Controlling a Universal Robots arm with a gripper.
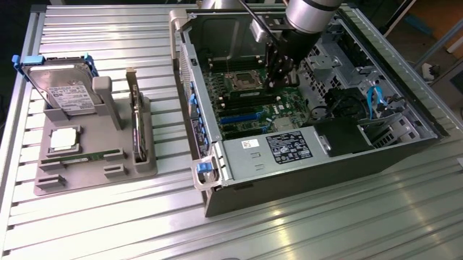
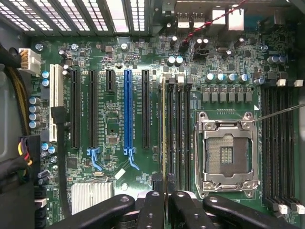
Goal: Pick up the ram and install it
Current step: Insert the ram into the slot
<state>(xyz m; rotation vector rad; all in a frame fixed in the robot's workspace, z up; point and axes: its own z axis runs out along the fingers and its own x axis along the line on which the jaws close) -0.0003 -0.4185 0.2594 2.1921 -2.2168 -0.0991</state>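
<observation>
Ram (image 2: 164, 133) edge-on, pinched between fingers (image 2: 151, 207), along memory slots (image 2: 180, 133) — CPU socket (image 2: 226, 152) just beside

Arm (image 1: 311, 16) angled downward, end effector (image 1: 278, 81) vertical, fingers (image 2: 151, 210) clamped narrowly on the ram (image 2: 165, 133)

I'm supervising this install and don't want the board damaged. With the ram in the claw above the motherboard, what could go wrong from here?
1. The ram, gripped by the claw, hangs edge-on along the outer edge of the black memory slots. If it is slightly off the slot line, pushing down may jam or bend it.
2. The open CPU socket lies right beside those slots, so a sideways slip could strike its exposed contacts.
</observation>
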